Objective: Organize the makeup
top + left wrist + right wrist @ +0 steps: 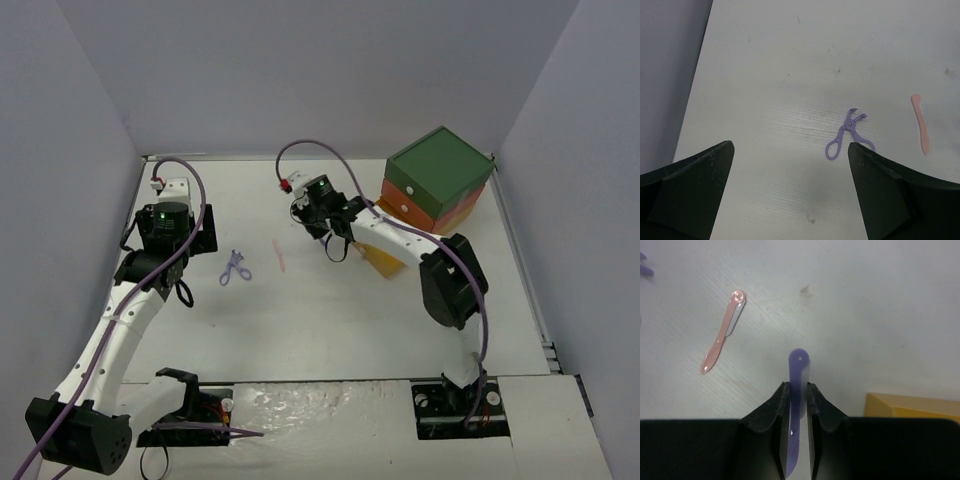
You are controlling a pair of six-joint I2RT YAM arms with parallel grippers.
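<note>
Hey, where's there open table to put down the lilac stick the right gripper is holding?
Free: the wide bare table between the lilac scissor-like tool, the pink stick and the arm bases. Crowded: beside the drawer chest, where the right gripper holds the lilac stick.

The white counter (330, 320) carries a lilac scissor tool (236, 268) at nine o'clock, with a pink stick (280, 256) just inward of it, not touching. A chest (438, 178) stands at one o'clock. A yellow piece (385, 260), perhaps a drawer, lies at the chest's seven o'clock.
</note>
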